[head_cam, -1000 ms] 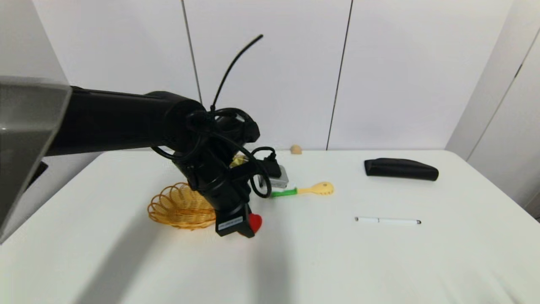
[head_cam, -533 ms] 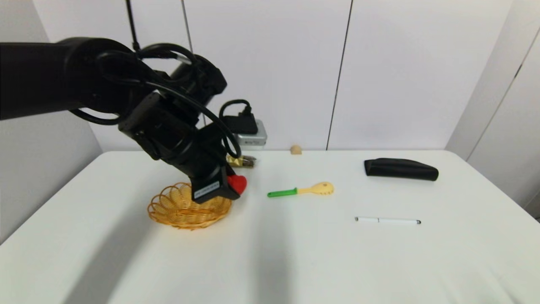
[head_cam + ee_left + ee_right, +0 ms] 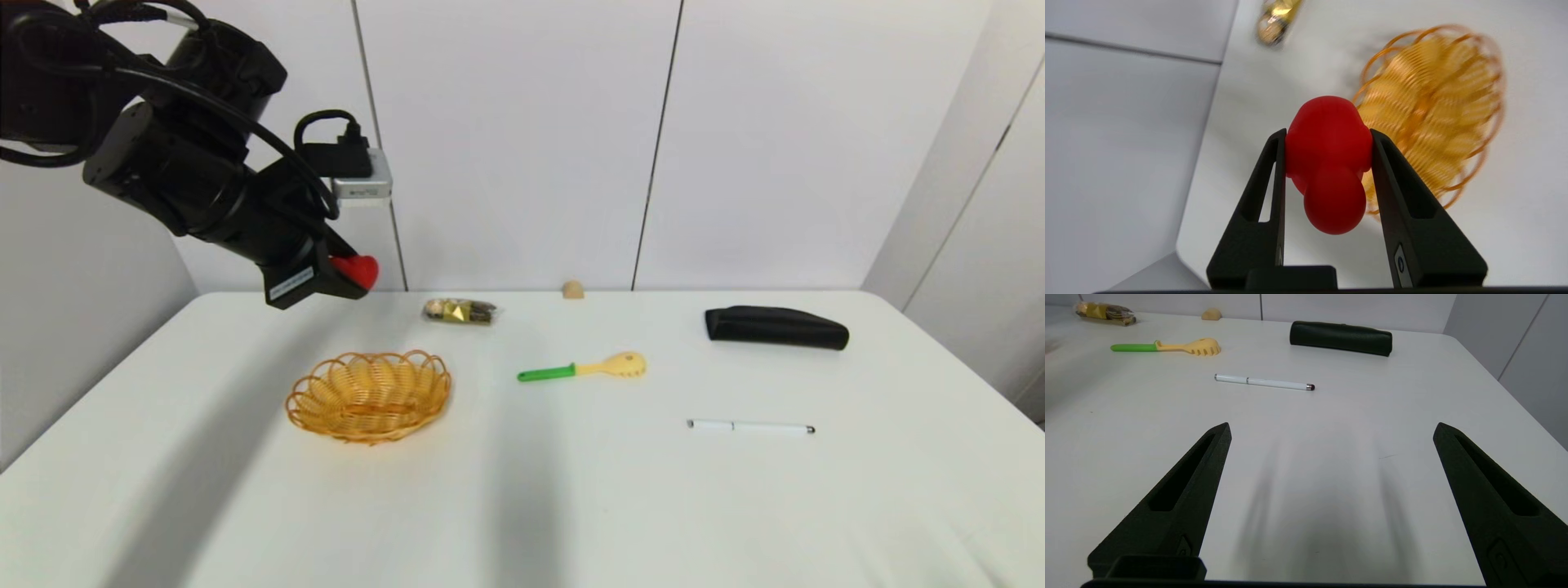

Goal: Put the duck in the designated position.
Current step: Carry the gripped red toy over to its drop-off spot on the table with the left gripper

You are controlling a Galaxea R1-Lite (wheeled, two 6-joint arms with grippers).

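Observation:
The small red duck (image 3: 357,270) hangs high in the air at the back left, with my left gripper (image 3: 347,276) shut on it. In the left wrist view the duck (image 3: 1329,163) is pinched between the two black fingers (image 3: 1274,196), and the wicker basket (image 3: 1437,118) lies on the table beyond it. In the head view the basket (image 3: 369,394) stands on the table, below the gripper and nearer to me and a little to the right. My right gripper (image 3: 1331,428) is open low over the near right table, out of the head view.
A gold-wrapped packet (image 3: 460,310) lies behind the basket. A green-handled yellow spoon (image 3: 584,368), a white pen (image 3: 749,426) and a black case (image 3: 775,327) lie to the right. A small tan lump (image 3: 573,288) sits at the far table edge by the wall.
My left arm has lifted the duck from table height beside the basket's right rim, carrying it up, back and left. The basket and other items have not moved.

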